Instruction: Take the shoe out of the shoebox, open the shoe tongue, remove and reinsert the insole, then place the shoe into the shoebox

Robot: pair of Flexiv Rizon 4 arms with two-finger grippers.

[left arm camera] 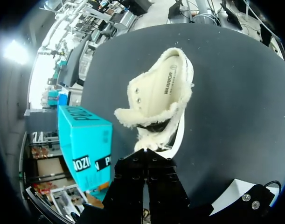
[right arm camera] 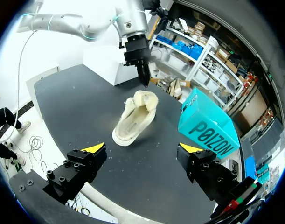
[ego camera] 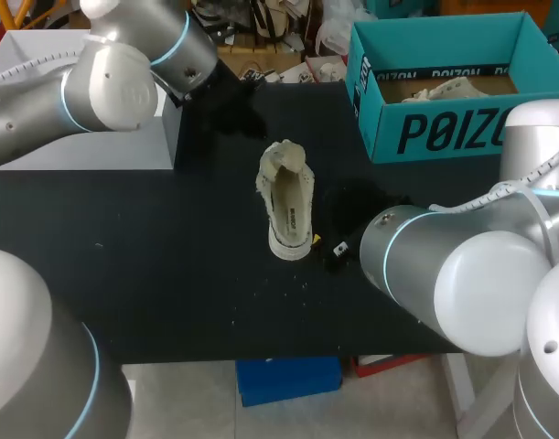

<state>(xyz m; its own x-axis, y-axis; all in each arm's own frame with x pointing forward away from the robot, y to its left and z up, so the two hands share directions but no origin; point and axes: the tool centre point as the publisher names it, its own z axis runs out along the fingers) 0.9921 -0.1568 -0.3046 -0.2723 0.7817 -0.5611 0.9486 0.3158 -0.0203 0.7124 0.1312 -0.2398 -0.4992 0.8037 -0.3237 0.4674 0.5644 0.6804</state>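
Shoe and grippers sit nearly in one line, and we think the coming move depends on that line. The cream, fleece-lined canvas shoe (ego camera: 286, 203) rests on the black table (ego camera: 151, 274), out of the teal cardboard shoebox (ego camera: 444, 128), and appears upright on its sole. Its long axis runs from our right gripper (right arm camera: 142, 148) to our left gripper (right arm camera: 145, 80).

The heel points back at the right gripper and lies just ahead of it, centred on the gap between the fingers. Those fingers are spread wide with nothing between them. The fluffy collar and tongue end faces the other way, close under the left gripper's tip. That gripper is clenched to a narrow point and holds nothing. From its wrist view the tip looks level with the fleece edge, but we cannot tell whether it touches.

The shoebox stands off to the side of both grippers, well apart from the shoe and beyond the right gripper's outer finger.

We judge the removal step done and the tongue still to be opened. The left arm is nearer the opening, so it would have to unclench to pinch the tongue. The right arm is better placed to close on the heel and steady it.
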